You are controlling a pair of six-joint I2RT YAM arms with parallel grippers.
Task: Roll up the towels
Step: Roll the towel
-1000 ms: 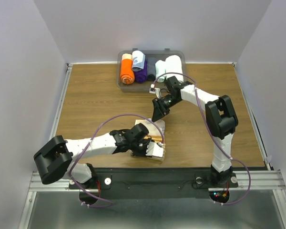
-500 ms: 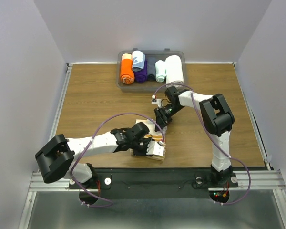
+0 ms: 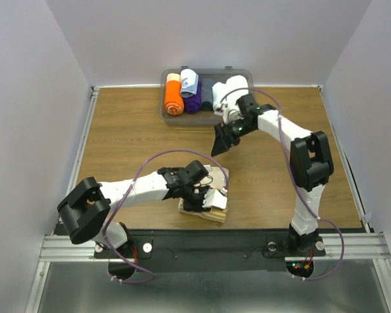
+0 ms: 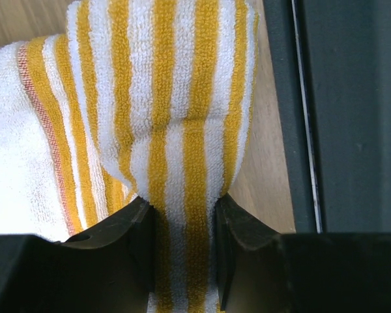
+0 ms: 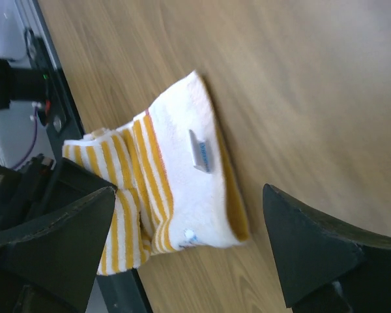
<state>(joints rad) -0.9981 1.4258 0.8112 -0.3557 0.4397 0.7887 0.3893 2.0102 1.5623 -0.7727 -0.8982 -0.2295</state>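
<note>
Wooden tabletop (image 3: 130, 130), and the towel (image 3: 215, 208) sits bunched at its near edge, about midway across. It shows yellow-orange and white stripes, then a plain white band with a thin red line, and solid yellow peeks out along one edge. It's loosely folded, not rolled. Left claw (image 4: 182, 222) is clenched on a pinch of the striped fold. Right claw (image 5: 189, 254) hangs released, jaws spread wide, well apart from the towel toward the far side. A small label (image 5: 200, 151) sits on the white band.
</note>
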